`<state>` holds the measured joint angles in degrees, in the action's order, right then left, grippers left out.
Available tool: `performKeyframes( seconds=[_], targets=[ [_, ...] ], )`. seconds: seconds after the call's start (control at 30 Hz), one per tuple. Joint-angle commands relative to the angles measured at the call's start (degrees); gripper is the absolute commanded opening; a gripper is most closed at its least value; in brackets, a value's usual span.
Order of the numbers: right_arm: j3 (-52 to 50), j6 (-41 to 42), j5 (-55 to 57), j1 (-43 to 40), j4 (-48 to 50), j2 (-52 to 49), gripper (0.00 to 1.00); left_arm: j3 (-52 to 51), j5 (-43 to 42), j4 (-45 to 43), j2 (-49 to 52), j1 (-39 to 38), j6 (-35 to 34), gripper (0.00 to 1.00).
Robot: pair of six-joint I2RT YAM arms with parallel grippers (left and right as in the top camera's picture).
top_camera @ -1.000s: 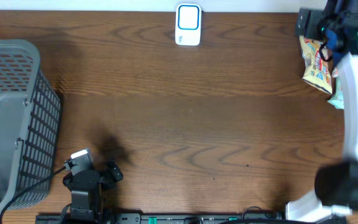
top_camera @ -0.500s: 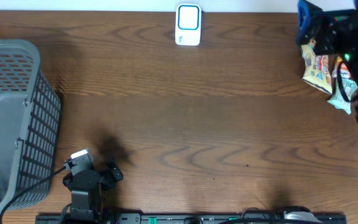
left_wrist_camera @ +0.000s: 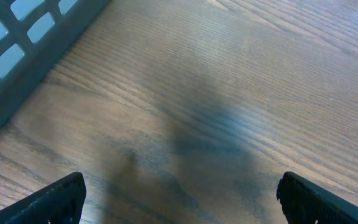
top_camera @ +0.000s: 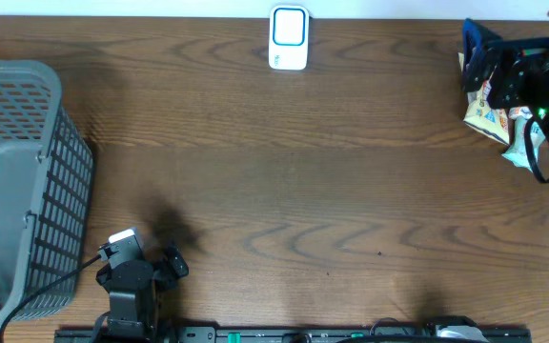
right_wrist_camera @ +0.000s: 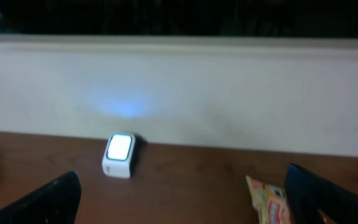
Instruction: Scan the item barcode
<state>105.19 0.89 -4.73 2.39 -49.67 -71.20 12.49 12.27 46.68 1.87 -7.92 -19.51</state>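
Snack packet (top_camera: 489,107), yellow and printed, lies flat at the right edge of the worktop (top_camera: 303,171), towards the far corner, with a paler second packet (top_camera: 520,143) just beside it on the near side. The right gripper (right_wrist_camera: 188,202) hangs over this spot with its fingers spread wide and nothing between them. Its wrist camera looks along the far edge, so both the packet (right_wrist_camera: 269,199) and the scanner (right_wrist_camera: 119,155) fall in its view. I judge it is drawing back upwards, well clear of the packet.

The scanner (top_camera: 289,38) stands at the middle of the far edge with its lit face turned up, probably so that a barcode can be passed above it. The left gripper (left_wrist_camera: 182,202) hovers low at the near edge, towards the left corner, likewise spread and empty, beside the wall of the grey basket (left_wrist_camera: 23,43). There it is clear of the route to the scanner.

Bare wood runs between packet and scanner, so the carry along the far edge looks unobstructed. The tight places are the right edge under the packets and the wall behind the scanner.
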Motion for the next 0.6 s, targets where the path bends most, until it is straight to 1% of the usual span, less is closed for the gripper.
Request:
performKeyframes(
  seconds=[0.0, 0.17, 0.3, 0.4, 0.43, 0.57],
  targets=[
    [0.1, 0.8, -0.3, 0.2, -2.0, -0.1, 0.99, -0.2, 0.3, 3.8, -0.1, 0.1, 1.2, 0.98],
    [0.1, 0.8, -0.3, 0.2, -5.0, 1.0, 0.99, -0.2, 0.3, 3.8, -0.1, 0.1, 1.2, 0.98],
    [-0.1, 0.7, 0.1, 0.2, -7.9, 3.7, 0.99, -0.2, 0.3, 3.8, -0.1, 0.1, 1.2, 0.98],
    [-1.6, 0.4, 0.6, 0.2, -7.8, 6.9, 0.99, -0.2, 0.3, 3.8, -0.1, 0.1, 1.2, 0.98],
    [-2.6, 0.2, 1.4, 0.2, -7.5, 8.2, 0.99, -0.2, 0.3, 3.8, -0.1, 0.1, 1.2, 0.98],
    [-13.4, 0.1, 4.8, 0.2, -1.8, 17.6, 0.99, -0.2, 0.3, 3.8, -0.1, 0.1, 1.2, 0.98]
  ],
)
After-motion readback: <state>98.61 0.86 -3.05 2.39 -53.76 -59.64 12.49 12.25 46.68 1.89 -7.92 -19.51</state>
